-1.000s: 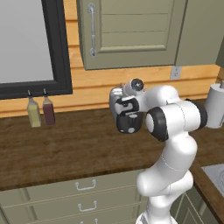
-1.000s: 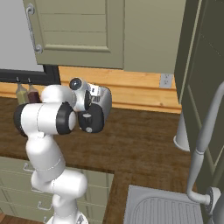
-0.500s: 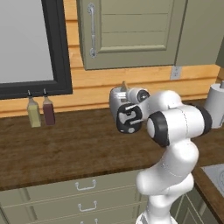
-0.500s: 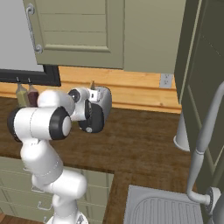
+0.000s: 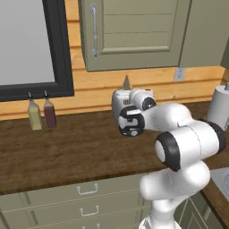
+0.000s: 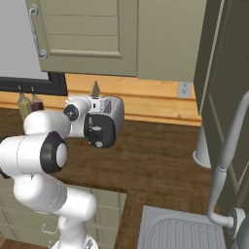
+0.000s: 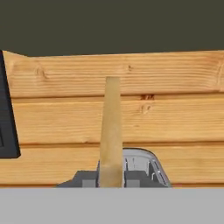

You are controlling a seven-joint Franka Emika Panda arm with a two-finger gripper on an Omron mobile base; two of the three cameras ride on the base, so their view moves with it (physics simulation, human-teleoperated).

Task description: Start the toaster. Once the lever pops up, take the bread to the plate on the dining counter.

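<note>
Bread [image 5: 126,82] is poking up at twelve o'clock of the gripper [image 5: 127,91] in the left base view, a thin pale tan sliver above the silver toaster [image 5: 121,107]. Right base view is showing the slice [image 6: 95,88] the same way, over the toaster [image 6: 106,120]. Hand view is showing it edge-on [image 7: 110,131], a tan upright strip against the wooden wall [image 7: 175,109], with the jaws pinching its lower end.

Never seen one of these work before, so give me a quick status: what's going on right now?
Fingers shut on the bread, slice edge-on above the toaster. Wood wall directly ahead. Plate not reached yet.
</note>
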